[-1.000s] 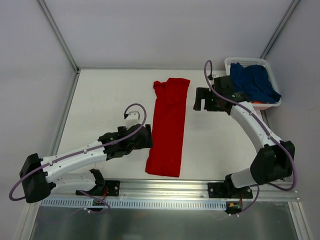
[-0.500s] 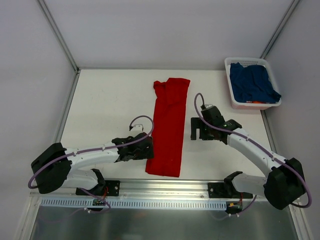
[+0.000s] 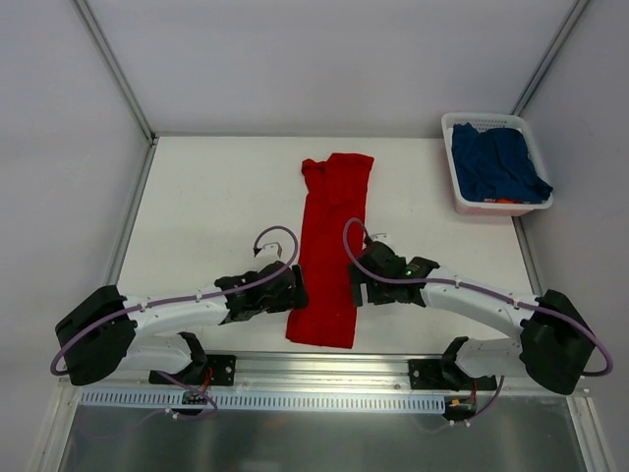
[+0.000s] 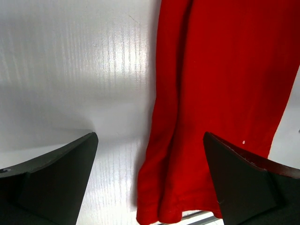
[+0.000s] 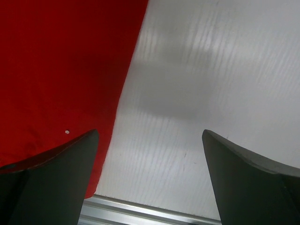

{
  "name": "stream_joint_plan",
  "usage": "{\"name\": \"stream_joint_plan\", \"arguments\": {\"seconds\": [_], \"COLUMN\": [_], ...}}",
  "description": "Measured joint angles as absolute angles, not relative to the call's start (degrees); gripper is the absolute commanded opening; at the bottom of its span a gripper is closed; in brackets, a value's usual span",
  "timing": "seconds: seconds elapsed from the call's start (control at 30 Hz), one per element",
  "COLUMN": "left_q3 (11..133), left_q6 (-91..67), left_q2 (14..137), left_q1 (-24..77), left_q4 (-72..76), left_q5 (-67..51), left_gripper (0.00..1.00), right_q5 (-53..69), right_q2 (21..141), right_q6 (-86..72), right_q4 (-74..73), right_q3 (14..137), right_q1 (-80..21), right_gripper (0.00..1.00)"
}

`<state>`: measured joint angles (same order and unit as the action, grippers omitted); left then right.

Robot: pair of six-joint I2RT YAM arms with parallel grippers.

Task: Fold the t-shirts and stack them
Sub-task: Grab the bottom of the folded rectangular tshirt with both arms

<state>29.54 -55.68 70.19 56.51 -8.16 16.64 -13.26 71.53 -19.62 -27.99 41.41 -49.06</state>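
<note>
The red t-shirt (image 3: 331, 246) lies folded into a long narrow strip down the middle of the table, its hem toward the near edge. My left gripper (image 3: 293, 293) stands open at the strip's lower left edge; in the left wrist view the red cloth (image 4: 220, 93) runs between the spread fingers (image 4: 51, 183). On the strip's right side, my right gripper (image 3: 356, 285) is open low over the table, with the shirt's edge (image 5: 61, 65) by its left finger (image 5: 47, 183). The navy t-shirt (image 3: 496, 162) is bunched in the basket.
A white plastic basket (image 3: 459, 197) stands at the table's back right corner. A metal rail (image 3: 324, 366) runs along the near edge, seen also in the right wrist view (image 5: 140, 213). Grey walls and frame posts enclose the table.
My right arm swung from beside the basket down and left to the red shirt's lower right edge. My left gripper shifted slightly toward the near edge along the shirt's left side.
</note>
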Motion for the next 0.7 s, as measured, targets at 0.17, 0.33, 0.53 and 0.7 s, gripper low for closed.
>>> {"name": "stream_joint_plan", "arguments": {"seconds": [0.17, 0.33, 0.53, 0.7], "left_q3": [29.0, 31.9, 38.9, 41.4], "left_q6": [-57.6, -59.8, -62.3, -64.0], "left_q2": [70.2, 75.4, 84.3, 86.9], "left_q1": [57.9, 63.7, 70.1, 73.4], "left_q4": [-6.4, -3.9, -1.4, -0.7], "left_q5": [16.5, 16.6, 16.0, 14.5], "left_gripper": [0.99, 0.99, 0.99, 0.99], "right_q5": [-15.7, -17.8, -20.7, -22.4], "right_q2": [72.9, 72.8, 69.5, 66.6], "right_q6": [-23.7, -26.6, -28.4, -29.1], "right_q4": [-28.0, -28.6, -31.0, -32.7], "right_q3": [41.4, 41.4, 40.4, 40.4], "right_q1": [-55.6, -58.1, -58.1, -58.1], "right_gripper": [0.97, 0.98, 0.99, 0.99]}}
